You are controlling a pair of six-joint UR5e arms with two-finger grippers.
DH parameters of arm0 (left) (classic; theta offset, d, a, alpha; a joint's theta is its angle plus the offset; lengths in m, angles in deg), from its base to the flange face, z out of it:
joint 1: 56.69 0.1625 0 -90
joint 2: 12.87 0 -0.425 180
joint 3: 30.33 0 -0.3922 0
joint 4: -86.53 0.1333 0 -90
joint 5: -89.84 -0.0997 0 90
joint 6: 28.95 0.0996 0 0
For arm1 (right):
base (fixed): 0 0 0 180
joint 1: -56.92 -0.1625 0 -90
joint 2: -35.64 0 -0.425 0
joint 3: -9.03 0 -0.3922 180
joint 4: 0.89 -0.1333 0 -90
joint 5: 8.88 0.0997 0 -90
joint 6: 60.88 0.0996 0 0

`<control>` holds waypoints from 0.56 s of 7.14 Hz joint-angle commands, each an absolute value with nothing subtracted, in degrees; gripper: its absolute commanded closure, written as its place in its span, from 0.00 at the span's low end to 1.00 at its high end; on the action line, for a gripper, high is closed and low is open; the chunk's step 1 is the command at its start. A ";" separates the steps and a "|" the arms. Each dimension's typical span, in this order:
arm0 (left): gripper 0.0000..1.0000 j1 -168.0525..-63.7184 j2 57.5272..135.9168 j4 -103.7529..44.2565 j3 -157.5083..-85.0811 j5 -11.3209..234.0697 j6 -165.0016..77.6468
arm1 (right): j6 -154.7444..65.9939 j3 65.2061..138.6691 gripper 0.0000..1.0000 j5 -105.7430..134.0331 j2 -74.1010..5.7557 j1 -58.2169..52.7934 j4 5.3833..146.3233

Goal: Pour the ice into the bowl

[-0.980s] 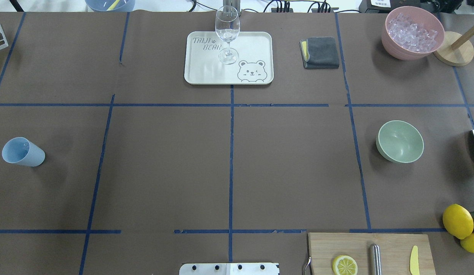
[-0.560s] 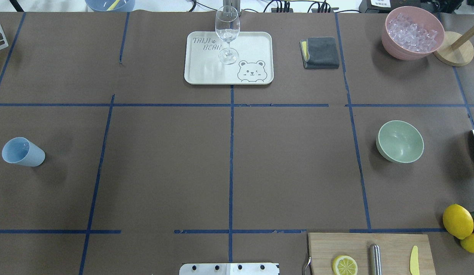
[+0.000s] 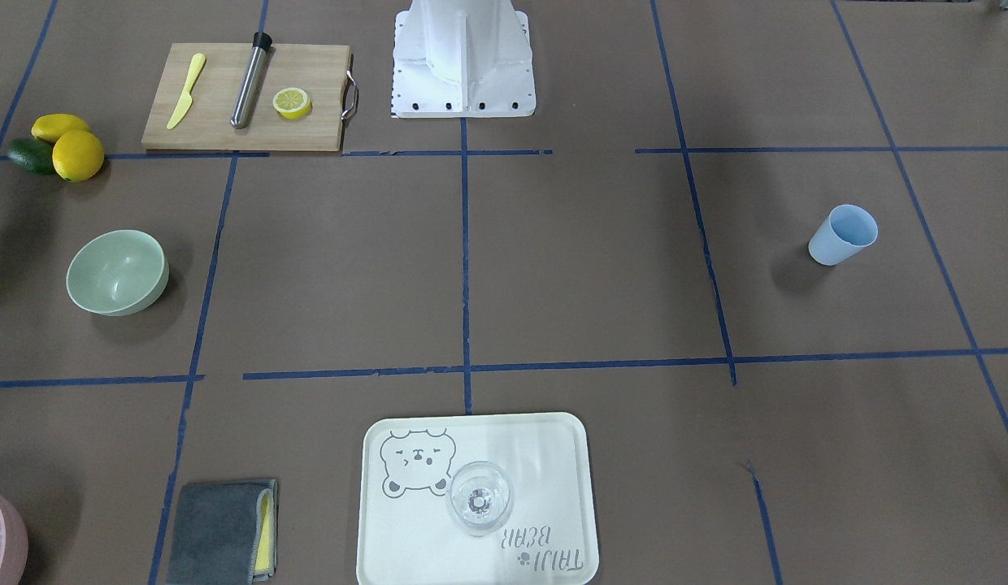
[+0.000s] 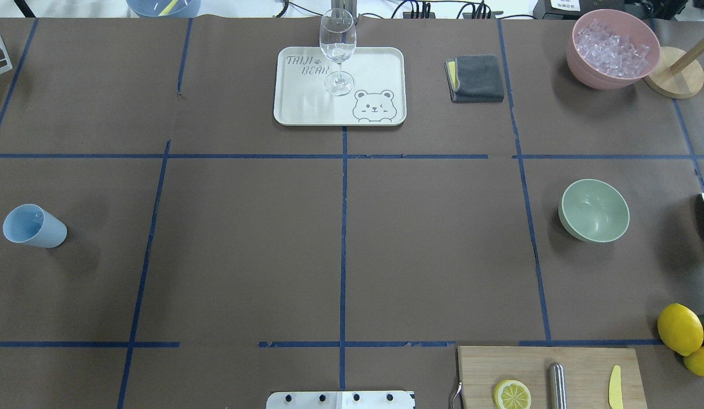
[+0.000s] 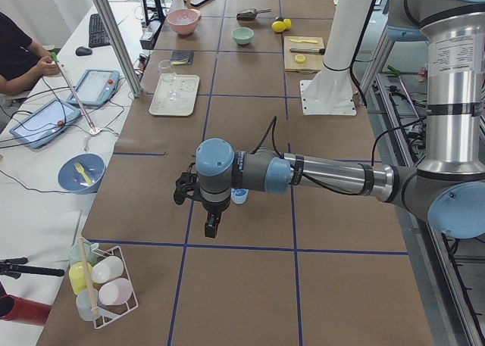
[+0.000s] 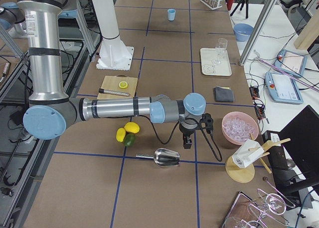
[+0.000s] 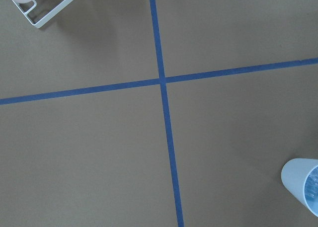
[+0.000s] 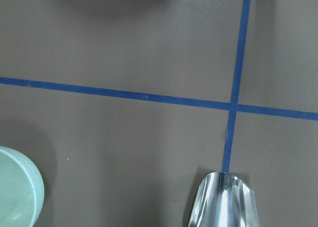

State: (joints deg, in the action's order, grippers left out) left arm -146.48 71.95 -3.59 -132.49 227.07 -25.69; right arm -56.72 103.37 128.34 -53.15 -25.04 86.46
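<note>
The pale mint-green bowl (image 4: 594, 210) stands empty on the table's right side; it also shows in the front view (image 3: 117, 271) and at the right wrist view's lower left edge (image 8: 17, 192). A blue cup (image 4: 34, 226) stands at the far left; in the left wrist view (image 7: 304, 183) clear ice (image 7: 313, 191) shows faintly inside it. My left gripper (image 5: 211, 229) hangs just beside the cup, fingers pointing down; I cannot tell whether it is open or shut. My right gripper (image 6: 187, 142) hangs over the table near a metal scoop (image 6: 166, 158); I cannot tell its state either.
A pink bowl (image 4: 579, 59) full of ice cubes stands at the back right. A wine glass (image 4: 337, 48) stands on a cream tray (image 4: 380, 68). A grey cloth (image 4: 476, 78), a cutting board (image 4: 585, 363), lemons (image 4: 679, 328) and a wire rack (image 5: 102, 285) are also here.
</note>
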 commanded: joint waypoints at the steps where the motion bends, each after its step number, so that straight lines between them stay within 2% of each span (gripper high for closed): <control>1: 0.00 -146.34 71.94 -3.56 -131.58 232.74 -25.96 | -51.52 106.66 0.00 128.58 -54.88 -19.66 82.36; 4: 0.00 -146.25 71.94 -3.91 -132.01 232.75 -26.05 | -24.84 106.94 0.00 127.79 -57.51 -7.19 63.08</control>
